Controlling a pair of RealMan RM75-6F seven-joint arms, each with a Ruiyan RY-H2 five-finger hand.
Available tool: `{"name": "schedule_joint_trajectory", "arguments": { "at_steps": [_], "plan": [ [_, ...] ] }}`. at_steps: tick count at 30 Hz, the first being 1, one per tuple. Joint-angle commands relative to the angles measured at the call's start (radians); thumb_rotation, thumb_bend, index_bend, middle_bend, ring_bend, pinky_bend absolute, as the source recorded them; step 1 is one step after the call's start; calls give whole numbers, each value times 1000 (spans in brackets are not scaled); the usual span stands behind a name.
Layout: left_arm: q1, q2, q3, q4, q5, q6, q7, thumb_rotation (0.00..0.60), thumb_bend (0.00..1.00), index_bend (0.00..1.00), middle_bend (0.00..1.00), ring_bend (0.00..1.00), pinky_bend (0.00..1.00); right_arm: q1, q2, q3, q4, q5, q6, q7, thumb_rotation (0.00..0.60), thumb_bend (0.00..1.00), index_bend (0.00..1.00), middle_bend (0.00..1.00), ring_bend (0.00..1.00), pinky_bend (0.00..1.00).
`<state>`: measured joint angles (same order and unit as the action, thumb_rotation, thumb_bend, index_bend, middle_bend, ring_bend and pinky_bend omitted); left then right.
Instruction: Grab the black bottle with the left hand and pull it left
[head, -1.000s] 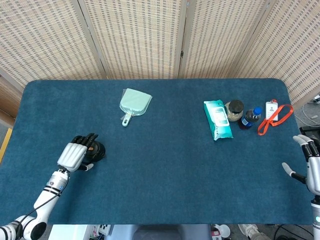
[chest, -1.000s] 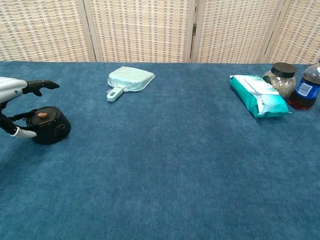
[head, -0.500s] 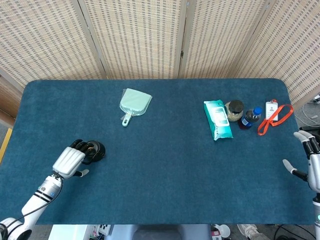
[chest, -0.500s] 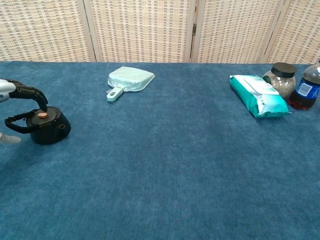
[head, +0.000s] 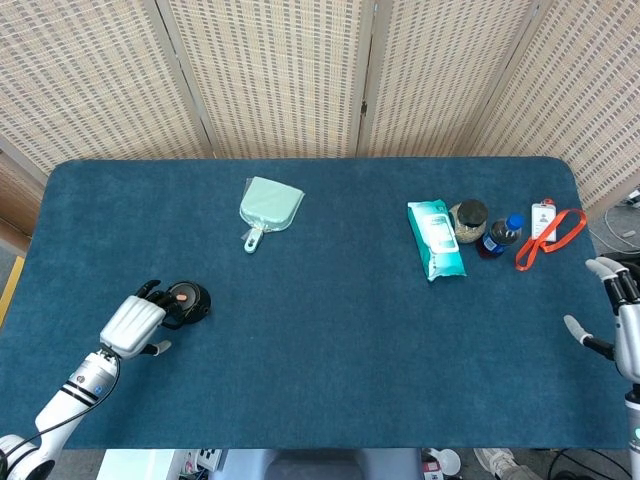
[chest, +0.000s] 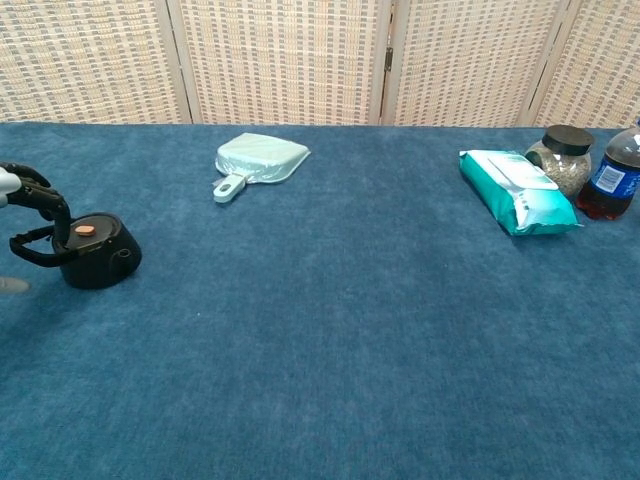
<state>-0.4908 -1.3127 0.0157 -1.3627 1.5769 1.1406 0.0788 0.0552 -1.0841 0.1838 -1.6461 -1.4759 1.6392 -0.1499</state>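
Note:
The black bottle (head: 186, 300) is a squat black vessel with an orange spot on its lid, standing at the table's left front; the chest view shows it (chest: 98, 253) with a loop handle on its left. My left hand (head: 133, 322) lies just left of it and nearer the front edge. Its dark fingers (chest: 40, 198) are loosely curved beside the lid, the thumb is apart, and nothing is held. Whether a fingertip touches the bottle I cannot tell. My right hand (head: 618, 318) hovers with spread fingers at the table's right front edge, holding nothing.
A mint dustpan (head: 268, 207) lies at the back left of centre. At the back right sit a wipes pack (head: 435, 238), a black-lidded jar (head: 468, 220), a blue-capped dark bottle (head: 497, 237) and a red lanyard with badge (head: 550, 232). Wicker screens stand behind the blue table (head: 330, 350).
My left hand has shifted slightly left and toward the front edge, its fingers curling by the black bottle. The bottle stays in place. The right hand barely shifted.

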Motion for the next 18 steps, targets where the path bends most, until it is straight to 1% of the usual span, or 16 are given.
{"name": "schedule_joint_trajectory", "arguments": {
  "at_steps": [1,9,14,18],
  "plan": [
    [1,-1,-1,4,-3,1,0,600,152,445,385,325,99,0,1,-2,-3,1,-1,-3,600,152,250,260,200,217],
    [5,-7,3,22,-7,2,-8,600,152,470,412,347,99,-4,0,-5,-7,-3,5,-8,600,153,250,260,200,188],
    [7,-23,3,44,-6,7,-20,600,151,518,433,358,93,-7,1,-7,-9,0,9,-10,600,152,250,260,200,158],
    [7,-33,3,58,-8,5,-22,600,152,519,435,359,89,-9,0,-8,-8,-1,11,-10,600,153,250,260,200,157]
  ]
}}
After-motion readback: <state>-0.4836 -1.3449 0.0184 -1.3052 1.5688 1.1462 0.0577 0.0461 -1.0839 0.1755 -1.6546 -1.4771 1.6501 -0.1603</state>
